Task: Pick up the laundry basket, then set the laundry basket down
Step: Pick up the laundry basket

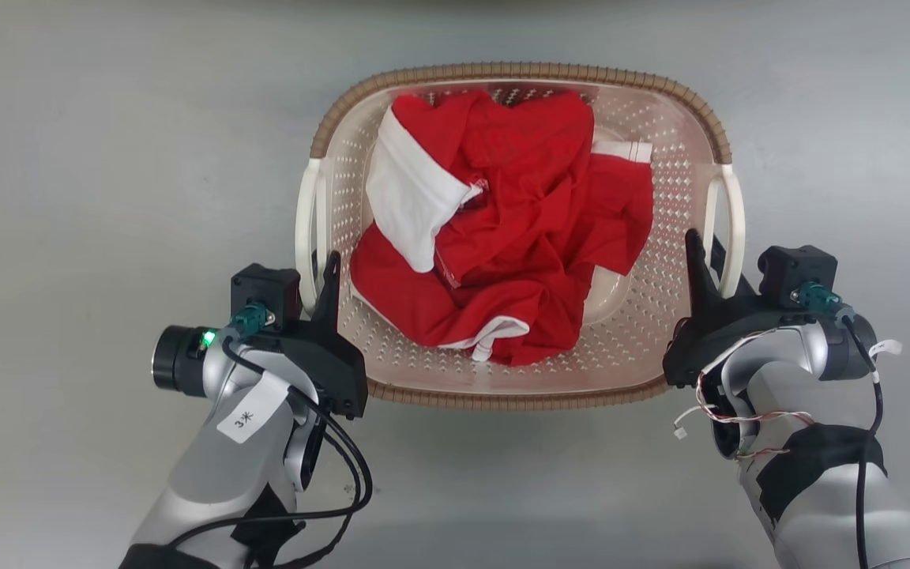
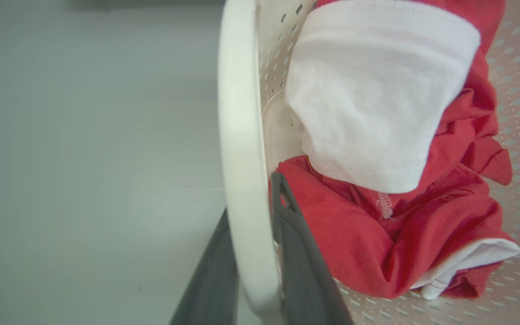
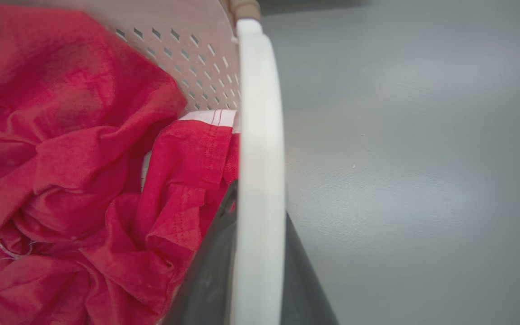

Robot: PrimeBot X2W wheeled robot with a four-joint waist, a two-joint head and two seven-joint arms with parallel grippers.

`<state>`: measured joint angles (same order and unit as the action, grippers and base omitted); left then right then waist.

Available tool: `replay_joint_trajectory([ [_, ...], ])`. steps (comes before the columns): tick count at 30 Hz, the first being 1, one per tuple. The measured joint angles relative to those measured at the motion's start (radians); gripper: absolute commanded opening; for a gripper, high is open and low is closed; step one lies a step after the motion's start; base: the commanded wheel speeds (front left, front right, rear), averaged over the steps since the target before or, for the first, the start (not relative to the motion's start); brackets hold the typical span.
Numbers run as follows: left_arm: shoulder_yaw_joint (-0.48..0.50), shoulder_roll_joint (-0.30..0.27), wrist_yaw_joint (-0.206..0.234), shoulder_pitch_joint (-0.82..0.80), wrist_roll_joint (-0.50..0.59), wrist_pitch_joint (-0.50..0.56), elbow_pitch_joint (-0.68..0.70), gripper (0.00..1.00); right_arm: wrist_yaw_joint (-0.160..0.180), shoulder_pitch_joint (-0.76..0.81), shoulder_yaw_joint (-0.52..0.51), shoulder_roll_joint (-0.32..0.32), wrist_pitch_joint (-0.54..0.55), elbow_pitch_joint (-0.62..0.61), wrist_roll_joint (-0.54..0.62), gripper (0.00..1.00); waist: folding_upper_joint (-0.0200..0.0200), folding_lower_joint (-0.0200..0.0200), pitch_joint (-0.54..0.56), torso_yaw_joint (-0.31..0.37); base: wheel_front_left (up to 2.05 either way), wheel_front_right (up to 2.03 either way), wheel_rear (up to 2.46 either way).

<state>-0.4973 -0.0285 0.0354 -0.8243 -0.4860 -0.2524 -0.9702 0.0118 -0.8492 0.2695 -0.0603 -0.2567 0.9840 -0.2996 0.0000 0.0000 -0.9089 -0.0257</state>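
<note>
**Laundry basket gripped at both handles; lift not confirmed.**
The basket, loaded with red-and-white clothing, lies centred over the grey floor. The left gripper and right gripper are each narrowed onto a white loop handle, one finger either side. Grasp judged complete; set-down remains.

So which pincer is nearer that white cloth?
Left. The left pincer grips the left handle beside the white cloth; the right pincer grips the right handle, across the basket.
</note>
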Motion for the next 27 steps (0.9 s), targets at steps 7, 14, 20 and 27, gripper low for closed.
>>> replay_joint_trajectory([
  [7, -0.02, 0.0, 0.006, 0.034, -0.035, 0.0, -0.018, 0.0, 0.001, 0.028, 0.053, 0.0, 0.0, 0.03, -0.055, 0.0, 0.0, 0.0, 0.07, -0.004, 0.0, 0.0, 0.0],
  [14, -0.039, 0.0, 0.009, 0.083, -0.076, 0.0, -0.046, 0.0, 0.006, 0.075, 0.133, 0.0, 0.0, 0.038, -0.139, 0.0, 0.0, 0.0, 0.16, -0.009, 0.0, 0.0, 0.0],
  [20, -0.042, 0.001, 0.007, 0.121, -0.087, 0.0, -0.094, 0.0, 0.012, 0.125, 0.207, 0.001, 0.002, 0.037, -0.215, 0.0, 0.0, -0.0001, 0.244, -0.01, 0.0, 0.0, 0.0],
  [27, -0.058, 0.001, -0.006, 0.168, -0.118, 0.0, -0.143, 0.0, 0.031, 0.19, 0.303, 0.002, 0.04, 0.016, -0.328, 0.0, -0.0001, -0.0002, 0.346, -0.007, 0.0, 0.0, 0.0],
])
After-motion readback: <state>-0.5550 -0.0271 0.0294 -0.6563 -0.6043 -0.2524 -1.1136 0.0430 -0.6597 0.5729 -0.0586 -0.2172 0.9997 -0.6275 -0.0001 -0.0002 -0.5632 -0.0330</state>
